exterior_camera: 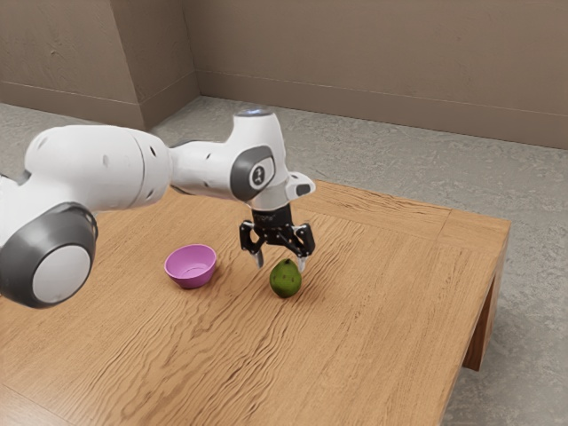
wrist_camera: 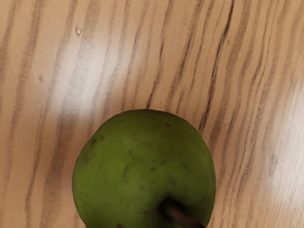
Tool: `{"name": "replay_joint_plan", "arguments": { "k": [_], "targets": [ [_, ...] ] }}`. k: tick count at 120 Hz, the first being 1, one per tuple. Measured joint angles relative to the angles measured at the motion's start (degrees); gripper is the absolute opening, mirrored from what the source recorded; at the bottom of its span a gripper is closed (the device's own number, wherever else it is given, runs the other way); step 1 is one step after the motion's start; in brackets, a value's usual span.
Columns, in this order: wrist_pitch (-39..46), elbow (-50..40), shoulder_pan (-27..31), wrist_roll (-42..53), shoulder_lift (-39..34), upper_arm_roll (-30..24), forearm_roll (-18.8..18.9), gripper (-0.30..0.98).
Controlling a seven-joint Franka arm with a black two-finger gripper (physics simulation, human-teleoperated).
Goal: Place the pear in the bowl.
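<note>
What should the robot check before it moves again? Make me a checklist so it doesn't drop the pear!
1. Pincer open: ok, its fingers stand apart.
2. Pear under the hand: ok, it shows large in the wrist view.
3. Fingers low enough on both sides of the pear: cannot tell.
4. Pear gripped, ready to lift: not ok, the pincer isn't shut on it.
5. Bowl right way up: ok, its opening faces up.
6. Pear in the bowl: not ok, it's on the table beside it.
</note>
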Motion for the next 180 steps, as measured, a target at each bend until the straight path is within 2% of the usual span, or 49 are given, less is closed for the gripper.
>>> {"name": "replay_joint_plan", "arguments": {
  "k": [52, 73, 100, 147, 160, 180],
  "targets": [
    [4.5, -1.3, -0.3, 0.6, 3.2, 0.1, -2.6, 0.69],
    [5.6, -1.2, -0.3, 1.3, 3.3, 0.3, -3.1, 0.64],
    [6.0, -1.4, -0.3, 2.0, 3.4, 0.9, -3.6, 0.48],
    [5.8, -1.3, -0.3, 2.1, 3.4, 1.9, -3.1, 0.32],
    [4.9, -1.0, -0.5, 1.8, 2.6, 3.1, -2.6, 0.21],
    [1.3, -0.4, -1.2, 1.1, -1.1, 8.2, -1.2, 0.04]
  ]
}}
